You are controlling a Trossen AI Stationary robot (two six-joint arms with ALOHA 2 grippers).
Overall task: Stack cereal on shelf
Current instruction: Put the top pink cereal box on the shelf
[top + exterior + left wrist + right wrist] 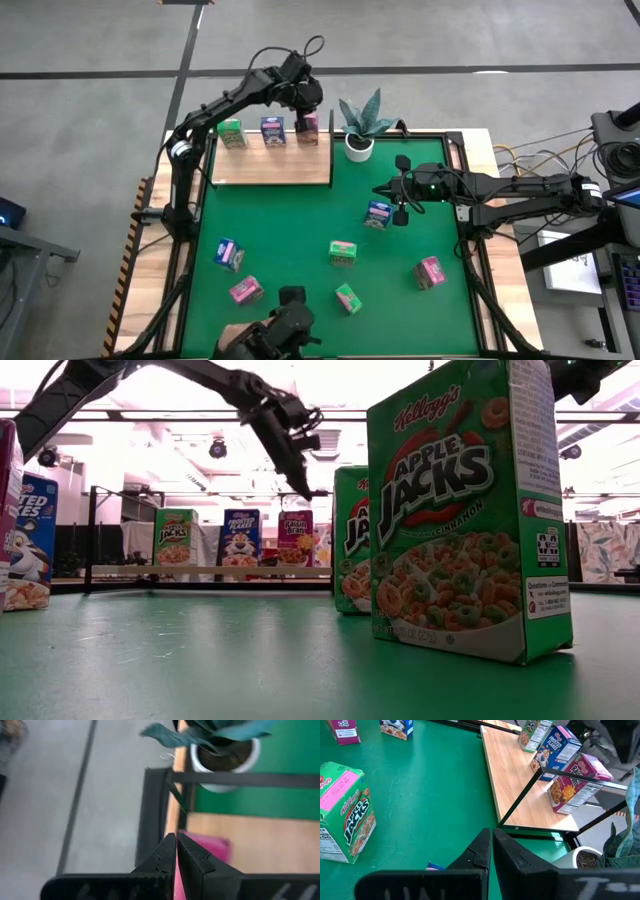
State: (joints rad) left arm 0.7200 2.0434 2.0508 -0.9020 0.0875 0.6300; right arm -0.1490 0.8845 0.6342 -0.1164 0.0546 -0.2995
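The shelf, a light-wood board with black posts, lies at the table's far left. Three cereal cartons stand on it in a row: green, blue and pink. My left gripper is shut and hangs just above the pink carton, clear of it in the low view. Several more cartons rest on the green felt, among them a blue one and a green one. My right gripper is shut, up over the felt beside that blue carton.
A potted plant stands right of the shelf's far corner, close to my left gripper. Black shelf posts rise around the board. A dark camera mount sits at the near edge. Bare felt lies between the shelf and the loose cartons.
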